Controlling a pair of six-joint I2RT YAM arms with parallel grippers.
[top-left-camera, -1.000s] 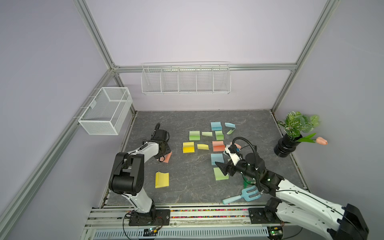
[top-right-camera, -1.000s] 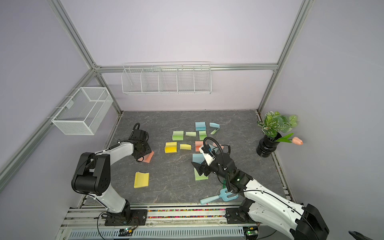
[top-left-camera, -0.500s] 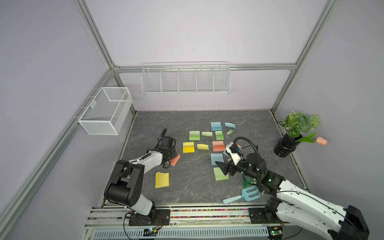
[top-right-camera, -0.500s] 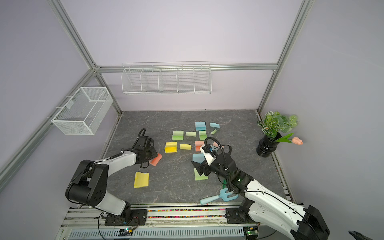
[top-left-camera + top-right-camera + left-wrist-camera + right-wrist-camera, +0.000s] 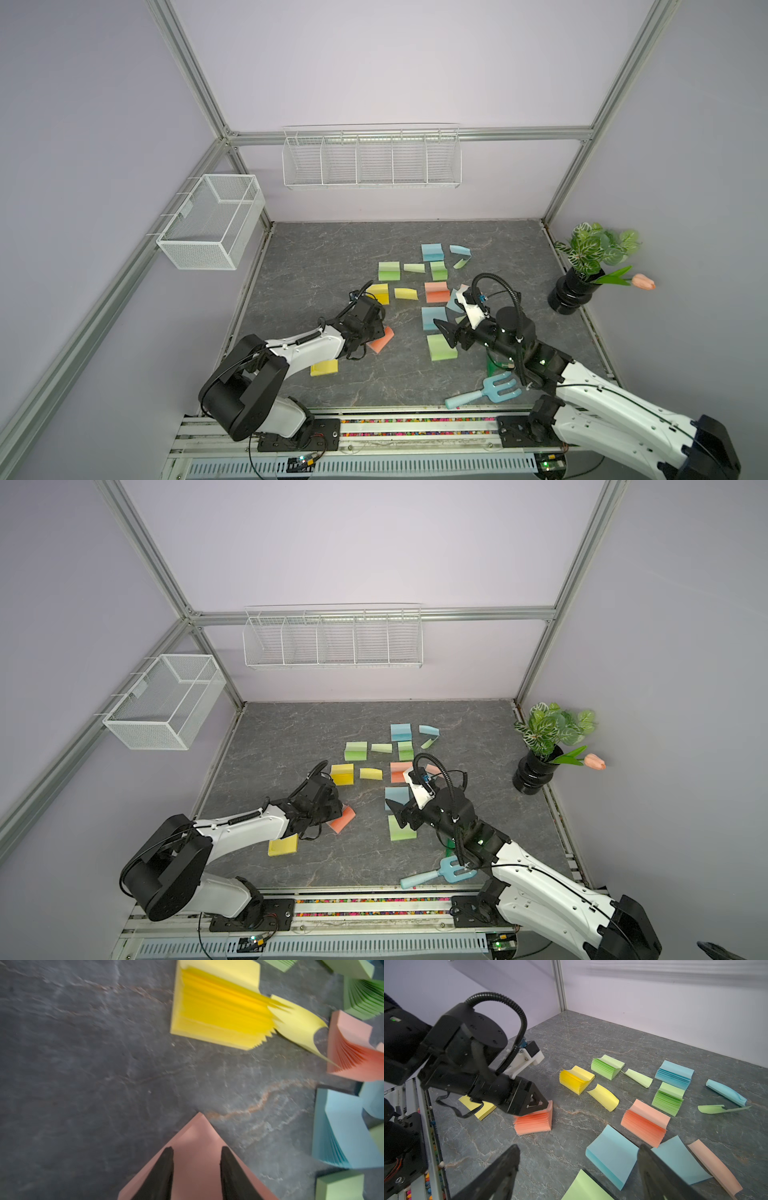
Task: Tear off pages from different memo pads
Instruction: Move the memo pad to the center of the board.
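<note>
The left claw (image 5: 196,1167) is set on the salmon pad (image 5: 380,338), with its fingertips (image 5: 166,1165) over the top face. The jaws stand part-way apart; whether a sheet or the pad itself is clamped cannot be told. The right claw (image 5: 578,1148) is spread wide and empty, above a blue pad (image 5: 610,1151) and a green pad (image 5: 442,347).

Done, as judged: seven loose pages are counted.
- A yellow page (image 5: 604,1097) and a green page (image 5: 638,1077) lie ahead of the left claw, near the front yellow pad (image 5: 218,1007).
- A curled blue page (image 5: 724,1092) and a curled green page (image 5: 712,1108) lie farther off.
- A flat blue page (image 5: 679,1159), a salmon page (image 5: 714,1165) and a partly hidden green page lie just beside the right claw.

Left, as judged: no loose sheet is seen next to the salmon pad or the rear yellow pad (image 5: 325,368) behind the left claw. These two are taken as outstanding.
</note>
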